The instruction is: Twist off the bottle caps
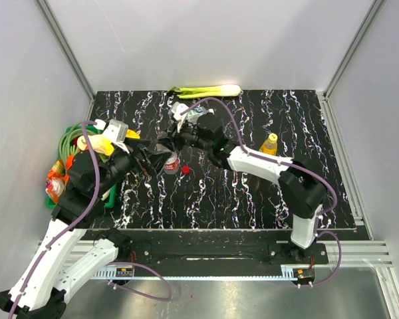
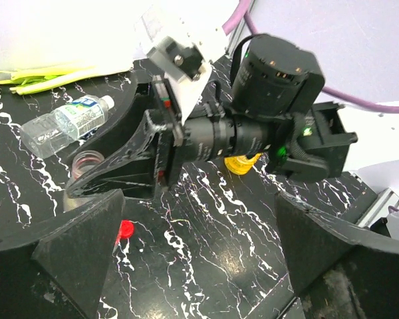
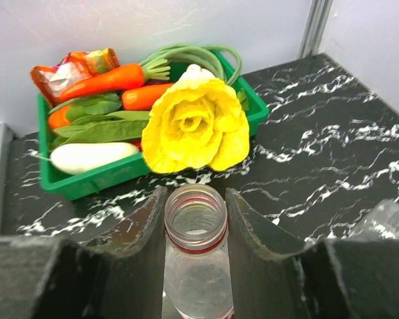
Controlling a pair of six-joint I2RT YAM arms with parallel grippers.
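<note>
Light: bright, even, overhead; faint shadows.
Glare: white wall [image 2: 53,26] washed out, upper left, left wrist view.
Focus: clear plastic bottle [image 3: 195,266] sharp, lower centre.

You've got a green tray [image 3: 80,186] on the left of the black marbled table [image 1: 253,193], packed full: carrots [image 3: 110,80], a white vegetable [image 3: 93,157], long green beans [image 3: 193,52], a snack packet [image 3: 66,70]. A yellow leafy head [image 3: 194,126] spills over its rim. A leek [image 1: 206,91] lies along the far edge.
</note>
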